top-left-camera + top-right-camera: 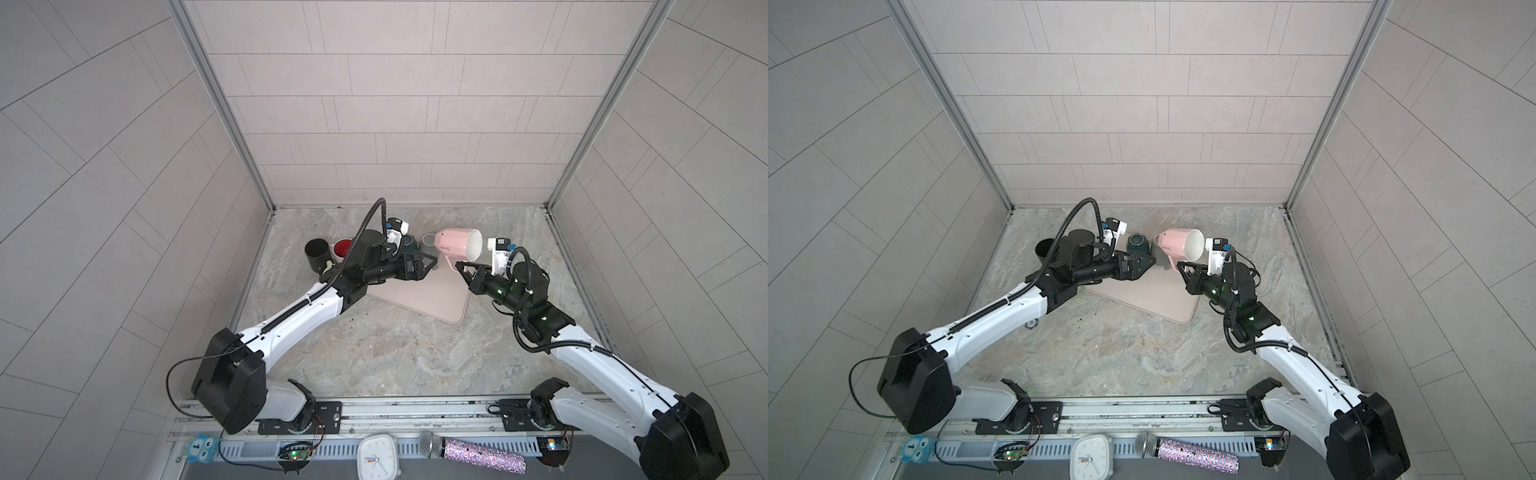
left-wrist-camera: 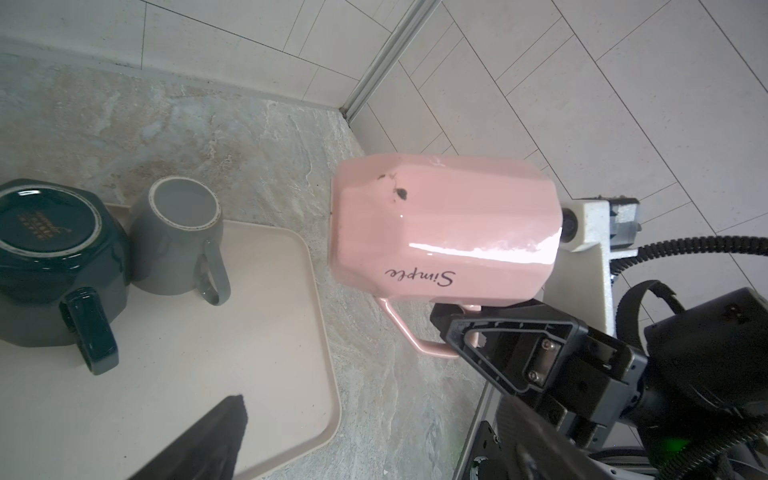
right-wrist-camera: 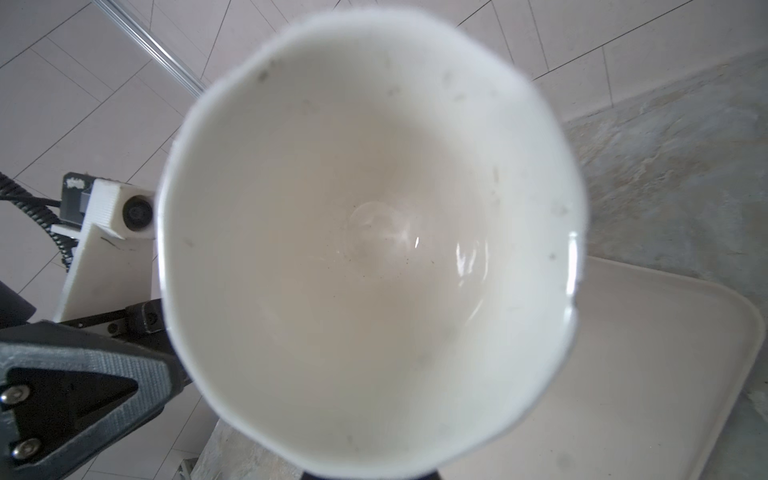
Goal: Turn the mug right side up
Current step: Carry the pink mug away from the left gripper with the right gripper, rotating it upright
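Showing the pink mug (image 1: pixel 455 245) held on its side, by your judgement about halfway to upright. Its open mouth faces the right wrist camera (image 1: pixel 498 249) and fills the right wrist view, and its base points toward the grey mug (image 1: pixel 428 241). It appears lifted clear of the worktop (image 1: pixel 374 353), just beyond the edge of the tray (image 1: pixel 436 303). The right gripper (image 1: pixel 462 267) has its fingers (image 2: pixel 498 345) clamped on the handle (image 2: pixel 415 343), which hangs below the mug's body. The left gripper (image 1: pixel 430 266) hovers over the tray with its fingers wide apart, holding nothing. It is near the dark green mug (image 2: pixel 54 257), which stands upside down beside the grey one.

Hazards, as you may judge them from here:

(a) The grip is on a thin handle loop while the heavy body sits off to one side. The glazed ceramic may pivot or slip between the fingers as you rotate the wrist.

(b) The base lies close to the grey mug, so a wide swing could knock it, or the dark green one next to it.

(c) Setting down before the base is level would land the mug on an edge and let it tip or roll.

(d) The rim sits very near the wrist camera, so a tighter turn could bring the two into contact.

(e) The left gripper stands near, so keep it out of the path.
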`<state>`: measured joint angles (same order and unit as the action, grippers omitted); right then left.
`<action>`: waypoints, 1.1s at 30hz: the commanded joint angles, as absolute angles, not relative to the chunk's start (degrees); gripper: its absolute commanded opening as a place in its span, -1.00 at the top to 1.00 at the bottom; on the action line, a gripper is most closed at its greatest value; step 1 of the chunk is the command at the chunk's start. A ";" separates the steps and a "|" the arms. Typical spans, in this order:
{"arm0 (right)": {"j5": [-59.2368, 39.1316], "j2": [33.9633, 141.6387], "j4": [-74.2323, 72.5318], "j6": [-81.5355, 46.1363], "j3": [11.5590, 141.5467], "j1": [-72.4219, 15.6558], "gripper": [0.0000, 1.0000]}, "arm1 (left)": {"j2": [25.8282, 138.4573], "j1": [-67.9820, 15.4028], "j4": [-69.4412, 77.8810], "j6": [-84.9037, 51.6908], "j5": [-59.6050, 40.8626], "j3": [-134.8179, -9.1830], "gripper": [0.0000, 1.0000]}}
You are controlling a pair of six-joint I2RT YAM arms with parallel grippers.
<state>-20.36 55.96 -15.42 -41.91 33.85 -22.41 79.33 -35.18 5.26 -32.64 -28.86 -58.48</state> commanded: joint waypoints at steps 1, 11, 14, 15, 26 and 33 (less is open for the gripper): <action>-18.21 53.43 -19.37 -39.37 35.98 -21.95 1.00 | 80.67 -35.33 6.30 -31.42 -27.38 -59.20 -1.00; -13.44 53.09 -13.30 -35.59 37.04 -19.27 1.00 | 86.20 -35.35 5.95 -33.05 -24.94 -61.65 -1.00; -10.93 52.94 -10.61 -34.34 37.40 -18.61 1.00 | 85.97 -35.33 4.20 -32.08 -23.03 -61.28 -1.00; -9.96 52.94 -9.60 -34.13 37.44 -18.24 1.00 | 85.65 -35.41 3.35 -31.47 -22.39 -61.22 -1.00; -4.52 56.08 3.28 -28.53 41.12 -9.25 1.00 | 75.66 -35.59 -3.05 -24.13 -9.49 -52.75 -1.00; -0.40 60.87 8.57 -25.60 44.48 -3.96 1.00 | 72.42 -35.54 -0.31 -25.24 -8.48 -46.82 -1.00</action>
